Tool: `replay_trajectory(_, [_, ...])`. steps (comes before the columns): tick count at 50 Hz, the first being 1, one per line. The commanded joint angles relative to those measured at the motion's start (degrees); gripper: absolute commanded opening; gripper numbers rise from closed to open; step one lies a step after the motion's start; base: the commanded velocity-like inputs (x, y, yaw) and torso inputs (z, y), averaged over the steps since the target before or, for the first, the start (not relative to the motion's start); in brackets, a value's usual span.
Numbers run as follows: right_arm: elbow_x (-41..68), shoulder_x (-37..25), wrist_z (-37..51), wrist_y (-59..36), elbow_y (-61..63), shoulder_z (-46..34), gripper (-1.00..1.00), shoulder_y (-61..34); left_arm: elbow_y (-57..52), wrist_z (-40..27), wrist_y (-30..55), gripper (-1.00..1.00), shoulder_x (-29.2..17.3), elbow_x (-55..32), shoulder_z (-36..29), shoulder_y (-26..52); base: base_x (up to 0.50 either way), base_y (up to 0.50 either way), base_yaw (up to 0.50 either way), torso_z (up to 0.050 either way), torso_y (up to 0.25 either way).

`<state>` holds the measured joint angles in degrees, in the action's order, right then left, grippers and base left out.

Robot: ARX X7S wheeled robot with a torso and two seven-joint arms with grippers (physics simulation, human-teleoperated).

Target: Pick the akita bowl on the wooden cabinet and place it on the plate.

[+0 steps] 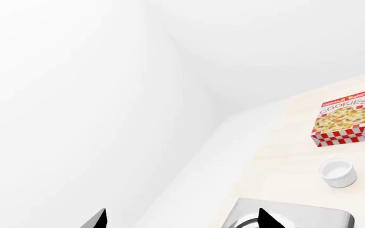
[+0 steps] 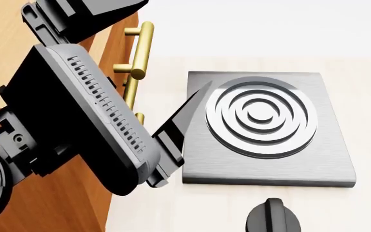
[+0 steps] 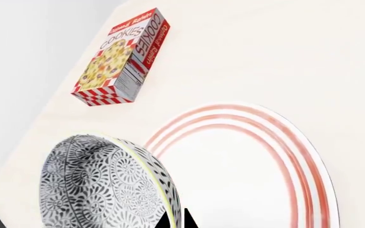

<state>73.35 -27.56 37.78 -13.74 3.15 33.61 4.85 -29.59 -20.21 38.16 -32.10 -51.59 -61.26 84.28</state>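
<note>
Akita bowl (image 3: 106, 185): lower left of the right wrist frame, tilted, its rim pinched in the right gripper (image 3: 176, 221), above the near edge of the plate (image 3: 246, 171).
Step in hand: carry the bowl over the plate's centre, level it, lower, then release.
Left gripper (image 1: 182, 219): fingers apart, empty.
Surroundings: cookie box (image 3: 120, 58) upper left; stove (image 2: 266, 128), wooden cabinet (image 2: 5, 58), white cup (image 1: 338, 171); none blocks the plate.
</note>
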Motion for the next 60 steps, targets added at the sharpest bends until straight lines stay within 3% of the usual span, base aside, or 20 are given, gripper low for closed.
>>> replay_trajectory(1, [-2.2, 0.8, -1.8, 0.6, -0.9, 1.1, -1.0, -0.7, -0.3, 1.4, -0.7, 1.0, 0.9, 0.8, 1.1, -0.4, 0.0, 0.0, 0.0, 0.0, 0.0])
replay_trajectory(60, [-5.2, 2.1, -3.3, 2.2, -6.4, -0.6, -1.0, -2.0, 0.1, 1.8, -0.9, 1.0, 0.3, 1.3, 0.9, -0.7, 0.0, 0.0, 0.0, 0.0, 0.0])
